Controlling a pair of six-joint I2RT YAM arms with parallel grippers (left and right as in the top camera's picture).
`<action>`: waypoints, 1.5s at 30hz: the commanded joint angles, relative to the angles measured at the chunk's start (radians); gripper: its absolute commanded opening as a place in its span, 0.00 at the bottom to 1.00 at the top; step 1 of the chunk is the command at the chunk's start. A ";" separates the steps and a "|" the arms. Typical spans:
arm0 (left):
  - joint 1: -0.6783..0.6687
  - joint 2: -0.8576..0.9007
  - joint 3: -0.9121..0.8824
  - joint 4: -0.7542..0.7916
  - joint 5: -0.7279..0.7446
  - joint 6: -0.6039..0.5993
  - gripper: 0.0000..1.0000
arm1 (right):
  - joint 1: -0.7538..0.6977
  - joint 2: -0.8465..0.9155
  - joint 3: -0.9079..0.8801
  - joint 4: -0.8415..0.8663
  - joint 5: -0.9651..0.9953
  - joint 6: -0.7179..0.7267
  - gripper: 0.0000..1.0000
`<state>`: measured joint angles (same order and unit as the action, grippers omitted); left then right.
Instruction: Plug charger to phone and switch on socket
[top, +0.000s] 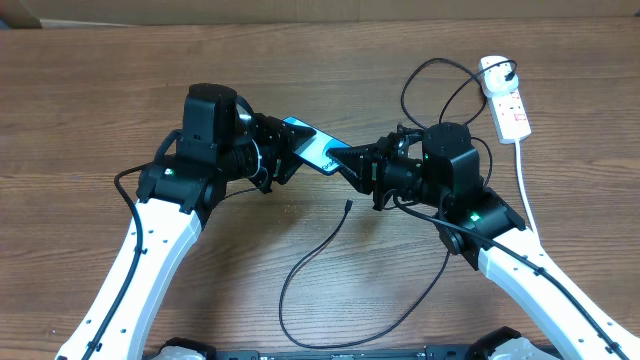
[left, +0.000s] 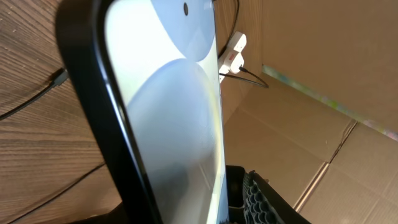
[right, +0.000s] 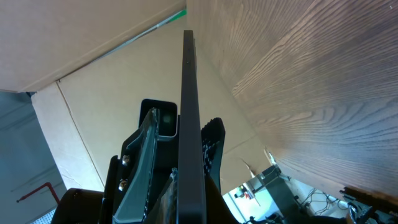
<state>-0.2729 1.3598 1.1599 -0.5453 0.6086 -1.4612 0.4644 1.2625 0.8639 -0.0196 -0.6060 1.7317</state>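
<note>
Item: phone (top: 310, 145), long axis slanting from my left claw (top: 288, 150) to my right claw (top: 343, 160). Right claw: pinching its end. Left claw: straddling it, grip not discernible. Charger tip (top: 347, 206): loose on surface (top: 100, 100), nearer my right claw.

Overhead top-down; wrist views near phone (left: 168, 124)

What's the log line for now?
slim blue-screened smartphone: lifted | right end effector: shut on it | left end effector: at its other end, grip unclear | thin black charger cable: loose on wooden table
</note>
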 joint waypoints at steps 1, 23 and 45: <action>0.005 0.007 -0.005 0.004 -0.013 -0.002 0.39 | -0.004 -0.009 0.014 0.015 -0.017 0.003 0.04; 0.005 0.007 -0.005 0.004 -0.014 -0.001 0.11 | -0.004 -0.009 0.014 0.016 -0.041 0.005 0.07; 0.016 0.007 -0.005 -0.136 -0.315 0.143 0.04 | -0.004 -0.009 0.014 -0.077 0.030 -0.310 1.00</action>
<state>-0.2722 1.3640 1.1526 -0.6502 0.4240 -1.4204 0.4606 1.2621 0.8639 -0.0471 -0.6418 1.5780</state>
